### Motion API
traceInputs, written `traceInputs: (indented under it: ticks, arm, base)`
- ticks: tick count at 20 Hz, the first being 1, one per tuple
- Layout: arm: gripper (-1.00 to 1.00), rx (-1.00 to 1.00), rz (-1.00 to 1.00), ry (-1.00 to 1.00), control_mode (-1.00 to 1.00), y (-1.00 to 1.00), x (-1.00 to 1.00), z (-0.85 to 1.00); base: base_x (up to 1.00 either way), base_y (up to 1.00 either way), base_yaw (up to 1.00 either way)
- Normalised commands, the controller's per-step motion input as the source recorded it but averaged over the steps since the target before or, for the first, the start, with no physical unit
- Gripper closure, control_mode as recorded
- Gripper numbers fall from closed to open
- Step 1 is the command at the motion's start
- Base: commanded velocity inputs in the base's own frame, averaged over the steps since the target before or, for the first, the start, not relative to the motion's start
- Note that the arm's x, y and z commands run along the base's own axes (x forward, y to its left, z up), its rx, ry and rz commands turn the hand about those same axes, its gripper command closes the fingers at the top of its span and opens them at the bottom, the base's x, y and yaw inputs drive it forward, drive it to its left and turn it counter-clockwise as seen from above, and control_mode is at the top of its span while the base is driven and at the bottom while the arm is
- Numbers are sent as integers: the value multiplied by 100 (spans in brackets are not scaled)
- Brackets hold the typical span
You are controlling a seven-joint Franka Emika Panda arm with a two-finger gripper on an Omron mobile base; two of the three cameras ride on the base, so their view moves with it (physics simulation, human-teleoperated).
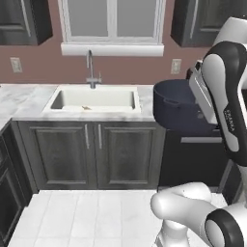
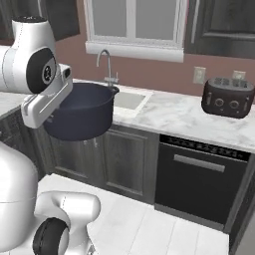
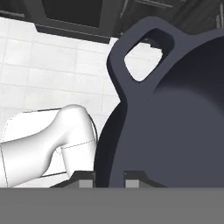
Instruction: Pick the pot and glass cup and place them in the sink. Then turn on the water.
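Item: my gripper [image 3: 105, 175], jaws nearly closed, pinching the rim wall of the pot [image 3: 175, 113] between them.
Location of pot: carried in the air off the counter's front edge, right of the sink [image 1: 96, 110], tilted.
Faucet [image 1: 89, 67]: behind the basin.
Glass cup: not located.
Risk, my judgement: a thin rim pinch on a wide, off-centre load; it may swivel or slip, or clip the counter edge [image 2: 149, 127] on the way over.
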Motion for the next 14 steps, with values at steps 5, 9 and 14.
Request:
traceInputs:
  ticks: [5,9,14]
  arm:
    - [100,0,0,0,100,0,0,0]
    - [100,0,0,0,100,0,0,0]
    - [100,0,0,0,100,0,0,0]
  base:
    - [100,81,-28]
    - [98,87,-29]
    - [72,34,-16]
